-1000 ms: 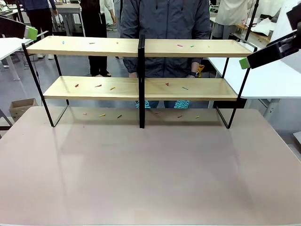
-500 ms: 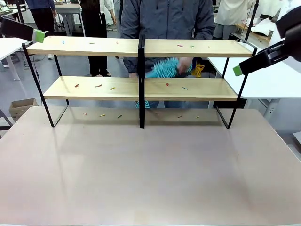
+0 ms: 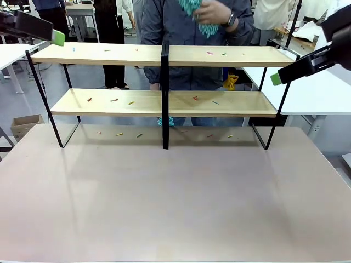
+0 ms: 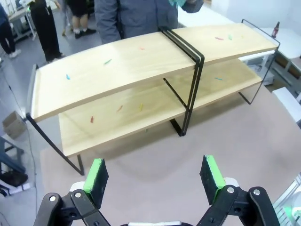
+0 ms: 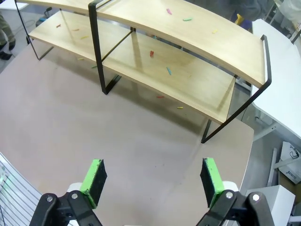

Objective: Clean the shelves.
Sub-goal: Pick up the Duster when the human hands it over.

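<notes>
Found the shelves (image 3: 109,54) along the far side of the tabletop (image 3: 175,203), long axis left-right, coloured scraps (image 3: 114,99) on both boards. Saw left jaws just off the upper board's left end and right jaws just off the right end, lower down, with neither touching. Confirmed both spread and empty from the wrist views — not readable from the front. Caught a person's hand (image 3: 214,12) with a teal duster (image 3: 204,28) above the right half — probably best placed to start wiping.

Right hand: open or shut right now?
Open. In the right wrist view the right hand shows its green pads wide apart, with nothing between them, above the tabletop.
</notes>
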